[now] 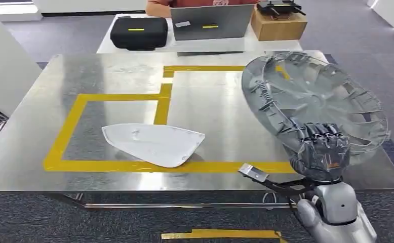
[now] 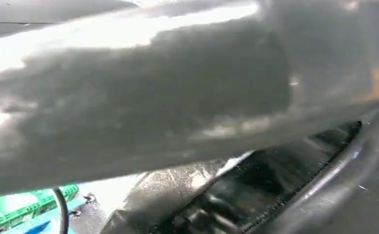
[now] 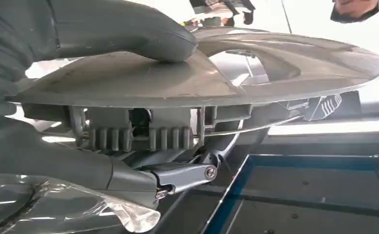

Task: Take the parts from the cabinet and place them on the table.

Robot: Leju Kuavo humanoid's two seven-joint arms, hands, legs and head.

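Observation:
A silver wheel cover (image 1: pixel 316 96) hangs tilted above the right side of the steel table (image 1: pixel 109 71), its ribbed back towards me. My right hand (image 1: pixel 322 149) grips it at the near rim. In the right wrist view the thumb (image 3: pixel 114 29) presses on the wheel cover (image 3: pixel 275 63) from one side and the fingers (image 3: pixel 80 165) close under its clips from the other. A white shell-shaped part (image 1: pixel 154 143) lies flat across the yellow tape outline (image 1: pixel 66 131) on the table's left half.
Behind the table stands a second desk with a black case (image 1: pixel 138 32), a grey laptop (image 1: pixel 212 21) and a wooden box (image 1: pixel 278 23); a person (image 1: pixel 159 6) sits there. A green crate (image 2: pixel 22 207) is blurred in the left wrist view.

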